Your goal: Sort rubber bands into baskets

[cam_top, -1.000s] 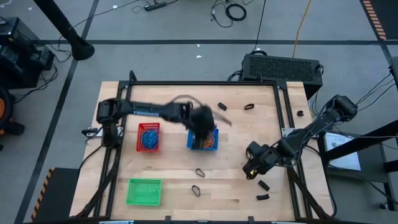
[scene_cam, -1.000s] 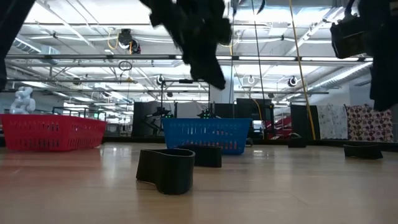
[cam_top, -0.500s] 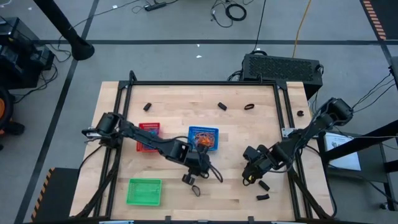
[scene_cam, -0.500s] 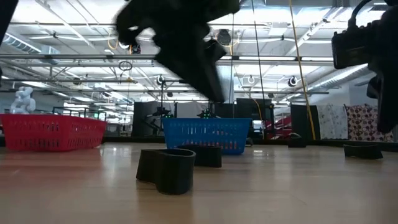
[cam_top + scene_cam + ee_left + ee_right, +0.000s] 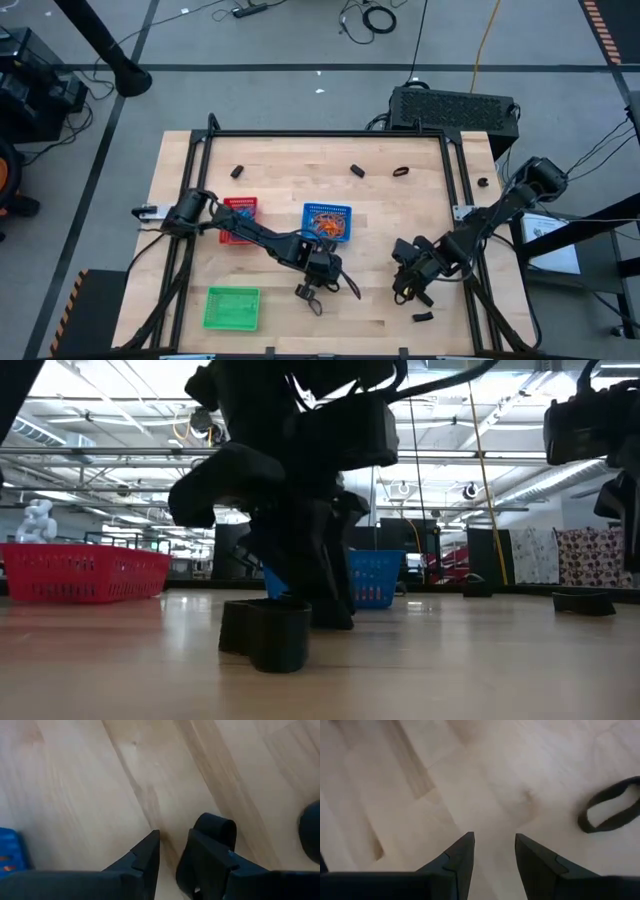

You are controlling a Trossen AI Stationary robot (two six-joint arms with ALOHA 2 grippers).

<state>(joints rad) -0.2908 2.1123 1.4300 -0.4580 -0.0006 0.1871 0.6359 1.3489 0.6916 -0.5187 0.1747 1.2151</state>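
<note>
Black rubber bands lie flat on the wooden table. My left gripper (image 5: 310,283) (image 5: 172,851) is low over the table's near middle, open, pointing steeply down. One black band (image 5: 216,826) shows just past one of its fingers, which hides the band's near part. Another black band (image 5: 316,305) (image 5: 265,632) lies nearer the front edge. My right gripper (image 5: 403,288) (image 5: 494,845) hangs open over bare wood at the near right, with a black band (image 5: 610,810) off to its side. The red basket (image 5: 238,218), blue basket (image 5: 327,222) and green basket (image 5: 232,307) stand on the table. My left gripper has one finger (image 5: 210,862) standing over the near part of a black band (image 5: 222,822) that lies flat on the table. I cannot tell whether the finger touches it. Part of the band shows between the two fingers.
More black bands lie at the far side (image 5: 237,172) (image 5: 357,170) (image 5: 401,172) and at the near right (image 5: 422,317). The blue basket holds orange and blue bands. A black frame (image 5: 330,133) edges the table. Bare wood lies between the green basket and my left gripper.
My left gripper has swung from above the blue basket toward the table's near edge and come down to the black bands on the wood, rolling its wrist on the way. The bands and baskets have stayed in place.
</note>
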